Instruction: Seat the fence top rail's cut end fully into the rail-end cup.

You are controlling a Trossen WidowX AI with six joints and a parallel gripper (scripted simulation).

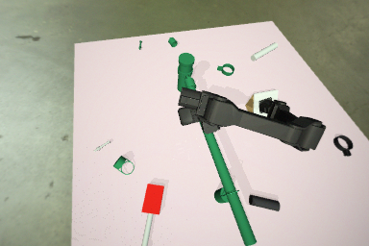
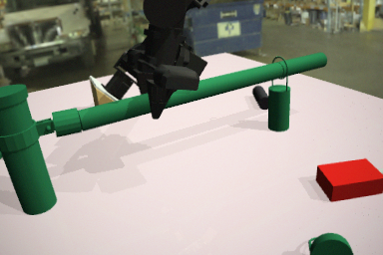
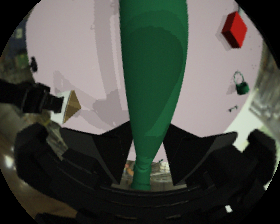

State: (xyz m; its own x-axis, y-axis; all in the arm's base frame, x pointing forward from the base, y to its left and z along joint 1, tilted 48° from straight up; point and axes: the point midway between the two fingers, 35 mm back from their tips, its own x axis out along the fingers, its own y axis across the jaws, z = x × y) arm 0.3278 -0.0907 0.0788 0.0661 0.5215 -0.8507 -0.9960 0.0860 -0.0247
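The green rail (image 1: 221,163) (image 2: 229,84) (image 3: 153,60) runs through the thin wire loop of the loop cap on the short green post (image 1: 220,195) (image 2: 278,110). My gripper (image 1: 194,108) (image 2: 166,97) (image 3: 147,122) is shut on the rail, near its cup end. The rail-end cup (image 2: 67,123) (image 1: 190,84) is in line with the rail, and the rail meets its mouth with no gap showing in the exterior view. The cut end is hidden, so its depth cannot be told. The brace band (image 2: 17,141) sits around the big post (image 2: 35,182), high up, a little below the post cap (image 2: 12,93) (image 1: 186,59).
A red block (image 1: 154,199) (image 2: 349,181) (image 3: 234,31) lies off to one side of the rail. A black cylinder (image 1: 264,203) (image 2: 259,98) lies near the short post. A white and tan block (image 1: 258,101) (image 2: 102,94) (image 3: 68,106) stands behind the arm. A white rod (image 1: 264,51) lies at the far right.
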